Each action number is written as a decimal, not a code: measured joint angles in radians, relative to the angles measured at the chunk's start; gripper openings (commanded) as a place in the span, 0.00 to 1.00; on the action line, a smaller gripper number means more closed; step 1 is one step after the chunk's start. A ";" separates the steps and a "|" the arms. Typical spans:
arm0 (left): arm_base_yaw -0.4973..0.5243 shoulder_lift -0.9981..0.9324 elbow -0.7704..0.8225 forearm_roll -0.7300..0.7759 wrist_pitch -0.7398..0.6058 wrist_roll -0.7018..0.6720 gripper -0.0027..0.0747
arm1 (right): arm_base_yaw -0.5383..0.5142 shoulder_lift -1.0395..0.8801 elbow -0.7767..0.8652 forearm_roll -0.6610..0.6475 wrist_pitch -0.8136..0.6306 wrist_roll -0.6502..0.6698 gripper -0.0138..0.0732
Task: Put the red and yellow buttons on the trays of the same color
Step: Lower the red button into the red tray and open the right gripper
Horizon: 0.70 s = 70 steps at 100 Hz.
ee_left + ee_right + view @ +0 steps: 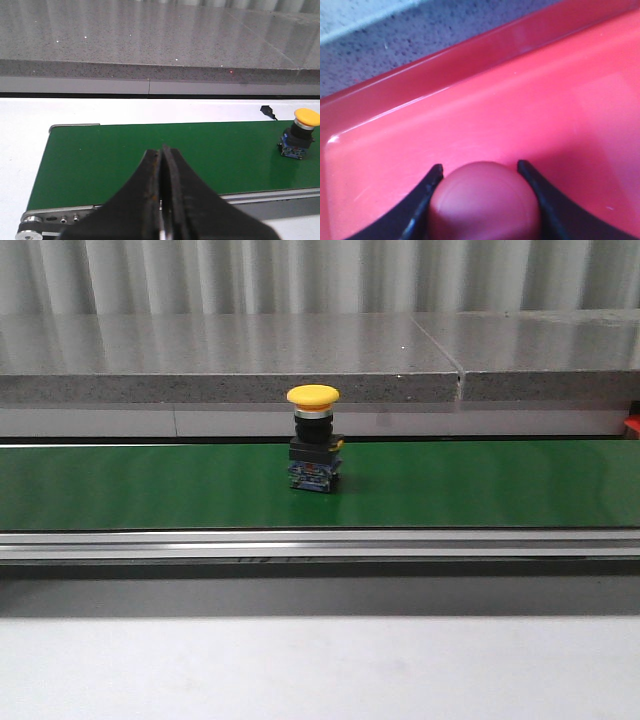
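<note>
The right gripper [482, 172] had its two dark fingers [422, 200] pressed against either side of the red button [484, 202], whose rounded cap filled the gap between them. It hung over the floor of the red tray [530, 100], close to one raised wall; whether the button touched the tray floor could not be told. Beyond the tray rim lay a speckled grey stone surface [395, 55].

The left gripper [162, 165] had its jaws pressed together with nothing between them, poised above the near end of the green conveyor belt [125, 155]. Farther along that belt, well apart from the fingertips, the yellow button [298, 133] stood upright on its dark base.

In the front view the yellow button [314, 439] stood near the middle of the belt [150, 485], with a grey stone ledge [220, 360] behind it. A sliver of red [632, 426] showed at the right edge.
</note>
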<state>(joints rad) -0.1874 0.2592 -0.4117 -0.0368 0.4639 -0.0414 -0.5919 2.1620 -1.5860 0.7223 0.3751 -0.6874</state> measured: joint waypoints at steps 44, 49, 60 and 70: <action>0.000 0.000 0.000 0.000 0.000 0.000 0.01 | 0.000 0.002 -0.002 0.002 -0.017 0.000 0.66; 0.000 0.000 0.000 0.000 0.000 0.000 0.01 | 0.000 0.002 -0.002 0.002 -0.018 0.000 0.66; 0.000 0.000 0.000 0.000 0.000 0.000 0.01 | 0.000 -0.009 -0.002 0.002 -0.018 0.000 0.66; 0.000 0.000 0.000 0.000 0.000 0.000 0.01 | 0.000 -0.038 -0.002 0.012 -0.018 0.000 0.66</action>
<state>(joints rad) -0.1874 0.2592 -0.4117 -0.0368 0.4639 -0.0414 -0.5919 2.1236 -1.5883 0.7342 0.3566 -0.6874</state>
